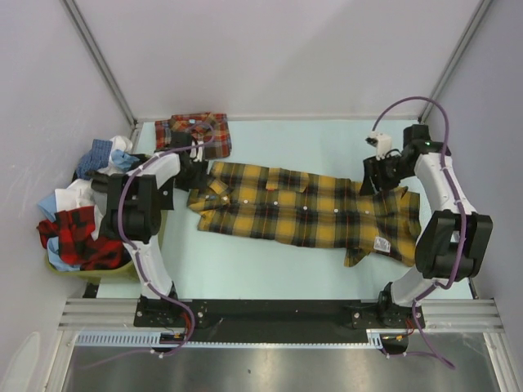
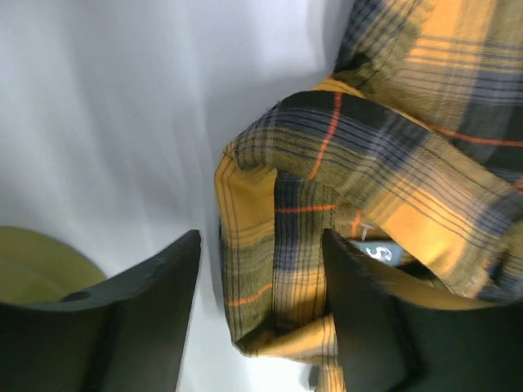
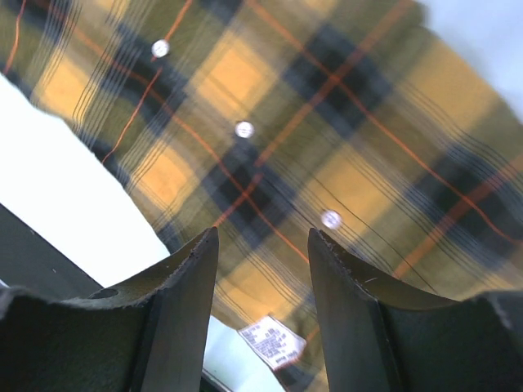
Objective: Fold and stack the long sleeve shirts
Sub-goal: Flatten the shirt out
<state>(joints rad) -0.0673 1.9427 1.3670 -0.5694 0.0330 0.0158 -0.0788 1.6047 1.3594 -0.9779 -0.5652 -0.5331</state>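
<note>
A yellow-and-black shirt (image 1: 302,208) lies spread across the table (image 1: 327,139), collar to the left. A red-orange shirt (image 1: 192,135) sits folded at the far left corner. The left end effector (image 2: 261,237), released, straddles collar fabric. The right end effector (image 3: 263,233) hangs released over the hem.

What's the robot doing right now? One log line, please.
yellow shirt: laid out; red shirt: folded; left gripper: open at collar; right gripper: open over hem
</note>
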